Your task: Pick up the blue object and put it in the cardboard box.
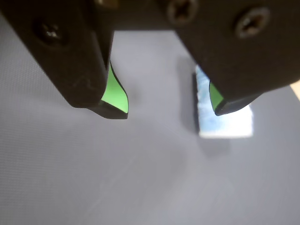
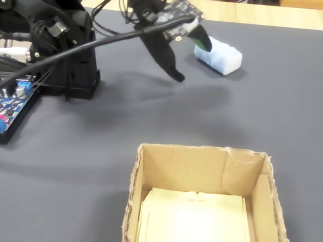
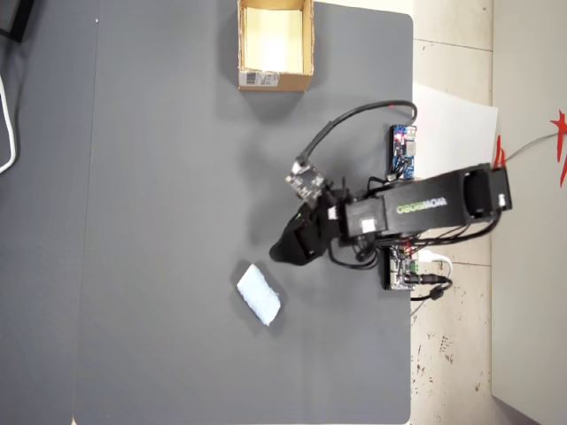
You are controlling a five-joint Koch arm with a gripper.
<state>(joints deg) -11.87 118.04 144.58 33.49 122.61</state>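
On grey mat (image 3: 177, 221): soft rectangular blue object (image 3: 259, 294).

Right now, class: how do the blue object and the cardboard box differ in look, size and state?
The blue object is a pale, soft-looking solid block; the cardboard box is tan, stiff and open-topped. The blue object is much smaller than the cardboard box. Both rest on the grey mat, far apart.
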